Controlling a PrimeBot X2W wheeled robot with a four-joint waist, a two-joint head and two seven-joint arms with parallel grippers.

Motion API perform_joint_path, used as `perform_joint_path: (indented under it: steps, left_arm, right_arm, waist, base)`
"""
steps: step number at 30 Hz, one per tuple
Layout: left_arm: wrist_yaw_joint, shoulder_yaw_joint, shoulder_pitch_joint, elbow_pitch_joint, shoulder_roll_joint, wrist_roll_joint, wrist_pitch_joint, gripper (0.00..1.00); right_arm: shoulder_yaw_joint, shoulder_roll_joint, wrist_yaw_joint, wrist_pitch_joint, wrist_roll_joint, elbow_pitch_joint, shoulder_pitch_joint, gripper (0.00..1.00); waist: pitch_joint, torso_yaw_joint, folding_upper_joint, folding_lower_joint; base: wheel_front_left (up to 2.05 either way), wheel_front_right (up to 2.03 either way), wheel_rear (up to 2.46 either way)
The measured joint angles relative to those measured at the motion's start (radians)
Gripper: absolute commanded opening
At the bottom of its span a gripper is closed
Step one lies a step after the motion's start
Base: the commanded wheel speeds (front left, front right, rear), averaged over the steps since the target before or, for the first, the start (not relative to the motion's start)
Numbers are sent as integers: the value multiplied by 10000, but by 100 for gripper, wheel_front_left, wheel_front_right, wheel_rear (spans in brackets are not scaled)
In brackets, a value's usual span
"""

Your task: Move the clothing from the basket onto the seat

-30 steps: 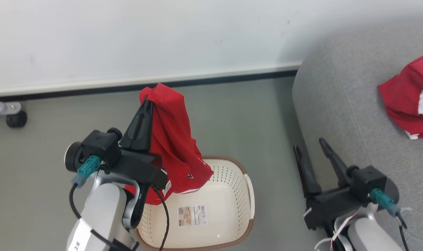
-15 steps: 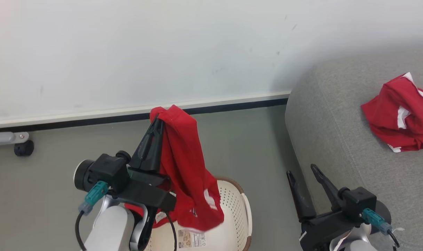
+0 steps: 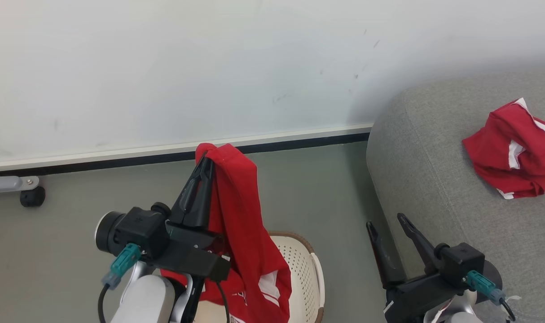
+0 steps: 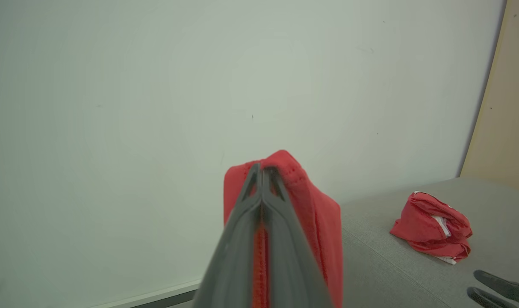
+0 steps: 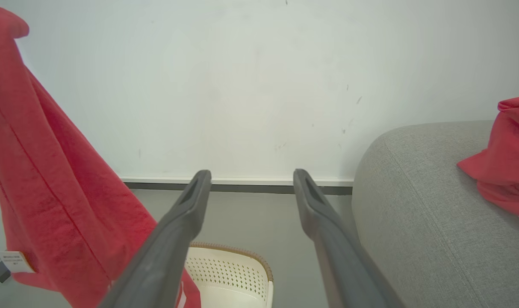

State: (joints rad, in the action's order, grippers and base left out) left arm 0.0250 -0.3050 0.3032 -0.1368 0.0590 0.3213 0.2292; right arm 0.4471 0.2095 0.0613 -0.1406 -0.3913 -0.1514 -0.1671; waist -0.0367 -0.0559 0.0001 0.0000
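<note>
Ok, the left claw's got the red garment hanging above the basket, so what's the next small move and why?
Probably swing the right claw toward the robot's left, to grip the hanging clothing. The left claw is shut on the clothing, which hangs above the basket, well left of the seat.
</note>
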Motion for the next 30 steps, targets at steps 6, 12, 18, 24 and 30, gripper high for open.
perform_joint_path:
  steps: [6, 12, 18, 24, 30]
  left_arm:
    - [-81, -2, -54, 236, 29, 0, -180, 0]
    - [-161, 2, -55, 412, 38, 0, -332, 0]
    - [-163, -21, -55, 477, 38, 0, -447, 0]
    - [-163, -148, -46, 543, 36, 0, -560, 0]
    - [-163, -213, -30, 629, 35, 0, -675, 0]
  right_arm:
    - [0, 8, 4, 92, -2, 142, 7, 100]
    - [104, 2, 4, 217, -2, 196, -1, 100]
    - [596, -171, -207, 360, 13, 236, -146, 100]
    - [1342, -577, -629, 585, 125, 228, -635, 100]
    - [2148, -1135, -1064, 784, 222, 144, -1090, 100]
  waist:
    - [-14, 14, -1, 0]
    - [-55, 8, 0, 0]
    - [-74, 22, 0, 0]
    - [-116, 74, -1, 0]
    - [-192, 157, 0, 0]
  base:
    - [0, 0, 0]
    - [0, 0, 0]
    - [0, 0, 0]
    - [0, 0, 0]
    - [0, 0, 0]
